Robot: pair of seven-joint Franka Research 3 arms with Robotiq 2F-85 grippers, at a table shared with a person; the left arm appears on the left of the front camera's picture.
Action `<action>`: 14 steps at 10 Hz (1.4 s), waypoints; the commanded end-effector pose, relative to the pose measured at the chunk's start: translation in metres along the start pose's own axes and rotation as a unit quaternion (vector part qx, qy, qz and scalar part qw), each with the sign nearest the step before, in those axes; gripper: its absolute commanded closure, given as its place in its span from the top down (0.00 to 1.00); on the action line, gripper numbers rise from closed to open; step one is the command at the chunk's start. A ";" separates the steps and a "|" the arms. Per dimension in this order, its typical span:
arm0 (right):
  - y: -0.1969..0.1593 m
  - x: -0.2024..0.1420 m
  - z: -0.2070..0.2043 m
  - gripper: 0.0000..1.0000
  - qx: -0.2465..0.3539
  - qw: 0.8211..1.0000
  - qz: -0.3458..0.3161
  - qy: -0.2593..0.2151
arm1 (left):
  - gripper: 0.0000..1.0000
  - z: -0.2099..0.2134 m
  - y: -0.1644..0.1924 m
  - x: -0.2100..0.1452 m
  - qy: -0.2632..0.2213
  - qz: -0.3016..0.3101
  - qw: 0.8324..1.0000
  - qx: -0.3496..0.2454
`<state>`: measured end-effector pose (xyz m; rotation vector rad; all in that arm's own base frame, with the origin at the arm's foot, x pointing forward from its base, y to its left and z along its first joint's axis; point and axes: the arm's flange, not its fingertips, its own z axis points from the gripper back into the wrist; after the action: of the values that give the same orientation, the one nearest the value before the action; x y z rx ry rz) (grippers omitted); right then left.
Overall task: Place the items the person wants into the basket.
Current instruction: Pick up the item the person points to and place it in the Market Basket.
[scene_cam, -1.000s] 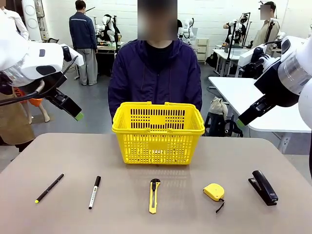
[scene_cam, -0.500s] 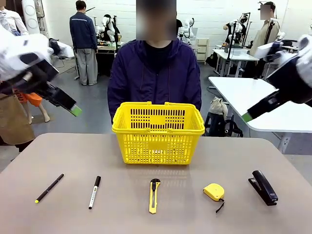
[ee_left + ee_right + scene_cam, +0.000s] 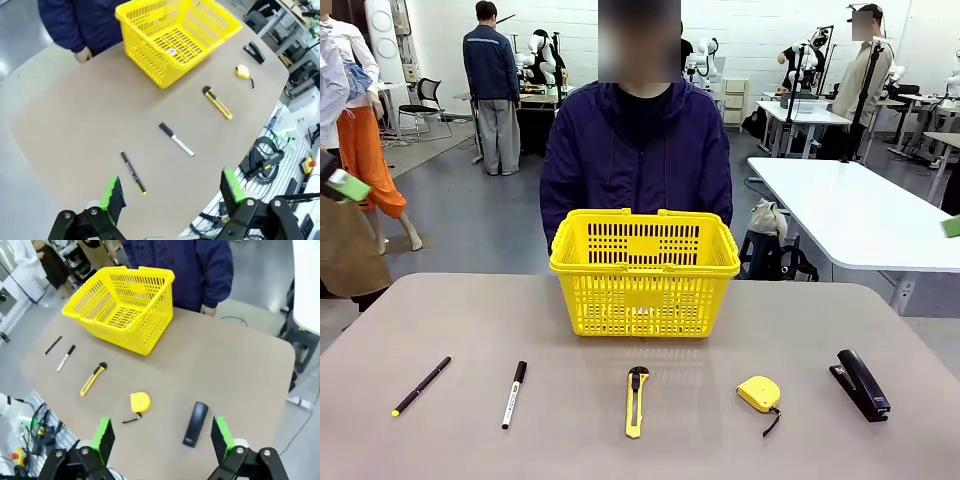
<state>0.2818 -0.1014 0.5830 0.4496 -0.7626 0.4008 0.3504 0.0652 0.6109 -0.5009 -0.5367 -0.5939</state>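
Left pincer (image 3: 171, 189) and right pincer (image 3: 162, 432) wide open, empty, high over table (image 3: 440, 320). Basket (image 3: 645, 300) at far centre; pen (image 3: 421, 386), marker (image 3: 514, 394), tape measure (image 3: 758, 392) in near row. Risk: utility knife (image 3: 636, 401), stapler (image 3: 860, 383) share that row, so wrong pick; thin pen may slip.

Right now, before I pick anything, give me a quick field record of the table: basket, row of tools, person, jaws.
basket: upright at far middle of table, in front of person; no tool inside
row, robot's left to right: pen, marker, utility knife, tape measure, stapler
spacing: all apart, none touching the basket
person's hands: low at the far table edge, not pointing
left jaws: open, holding nothing, high above the table
right jaws: open, holding nothing, high above the table
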 end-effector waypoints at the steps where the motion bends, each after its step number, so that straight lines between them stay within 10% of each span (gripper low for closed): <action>1: -0.006 -0.017 0.033 1.00 0.054 0.998 0.028 -0.022 | 1.00 0.023 0.014 -0.020 -0.031 -0.014 0.999 -0.012; 14: -0.052 -0.064 0.107 1.00 0.063 0.996 -0.019 -0.064 | 1.00 0.091 0.049 -0.090 -0.093 -0.019 0.995 -0.019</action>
<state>0.2045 -0.2143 0.5901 0.5956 -0.8395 0.3716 0.2898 0.1851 0.6112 -0.5760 -0.6950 -0.5803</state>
